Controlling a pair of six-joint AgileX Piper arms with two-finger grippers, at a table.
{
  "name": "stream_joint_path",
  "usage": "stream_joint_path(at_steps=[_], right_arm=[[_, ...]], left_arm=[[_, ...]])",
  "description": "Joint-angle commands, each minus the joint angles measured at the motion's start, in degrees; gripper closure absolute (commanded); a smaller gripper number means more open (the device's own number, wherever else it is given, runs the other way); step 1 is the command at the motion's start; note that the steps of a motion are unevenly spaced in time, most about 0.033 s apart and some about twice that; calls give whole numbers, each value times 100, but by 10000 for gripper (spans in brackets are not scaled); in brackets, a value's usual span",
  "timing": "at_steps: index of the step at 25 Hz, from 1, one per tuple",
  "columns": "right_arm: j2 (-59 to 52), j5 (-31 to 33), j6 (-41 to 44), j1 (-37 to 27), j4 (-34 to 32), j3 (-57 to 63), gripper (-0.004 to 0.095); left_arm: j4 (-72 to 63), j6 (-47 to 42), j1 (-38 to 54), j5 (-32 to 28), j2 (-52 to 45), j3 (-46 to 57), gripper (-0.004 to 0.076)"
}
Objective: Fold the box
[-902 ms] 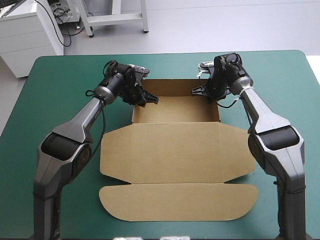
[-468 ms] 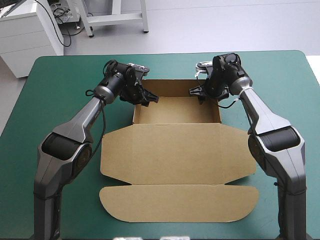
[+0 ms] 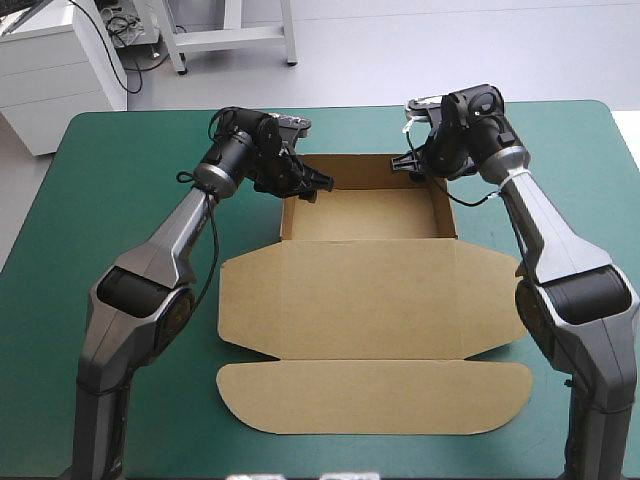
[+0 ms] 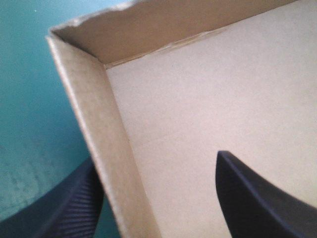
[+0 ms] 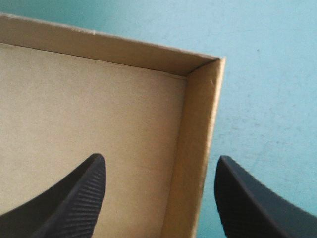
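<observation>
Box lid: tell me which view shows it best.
The high view: the lid lies flat and whole, nearer the robot than the box's raised walls. Each wrist view shows only a tray corner, one wall between open jaws, no lid.

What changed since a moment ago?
The box has slid toward the table's right edge. Both hands went with it, the left hand straddling its left wall, the right hand its right wall. Nothing was gripped or released; the box's shape is unchanged.

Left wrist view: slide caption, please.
Open black two-finger tool straddles a raised wall of the brown cardboard box on the teal-green cover.
</observation>
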Motion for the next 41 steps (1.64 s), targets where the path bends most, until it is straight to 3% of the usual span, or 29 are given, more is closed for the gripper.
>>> stream_joint_path(at_steps=[1, 10, 20, 23, 27, 28, 30, 34, 36, 38, 41], right_arm=[[-418, 70, -74, -26, -178, -139, 317], [-676, 70, -74, -26, -148, -139, 315], [-1585, 70, -64, -26, -39, -139, 325], [-1833, 70, -64, -26, -65, -139, 346], [-2141, 70, -64, -26, -82, -139, 352], [-2165, 70, -64, -26, -82, -139, 352], [-2221, 70, -64, -26, -82, -139, 356], [-2083, 70, -22, -26, -382, -127, 356], [-1842, 70, -22, -26, -422, -127, 356], [-1571, 70, -22, -26, -422, -60, 356], [-1084, 70, 36, -26, -422, 114, 356]], left_arm=[[3, -62, -34, 279, -392, -187, 259], [102, -62, -34, 279, -755, -191, 259], [342, 280, -34, 290, -2340, -191, 273], [342, 569, -34, 290, -2935, -191, 412], [143, 1306, -34, 290, -3931, -155, 729], [118, 1402, -34, 290, -4147, -99, 731], [101, 1554, -34, 290, -4841, 353, 731], [286, 1702, -34, 8, -6617, 2565, 731], [347, 1676, -34, -1004, -7824, 4327, 731], [421, 1406, -34, -1650, -8905, 5819, 731], [447, 1093, -34, -2021, -10103, 7375, 731]])
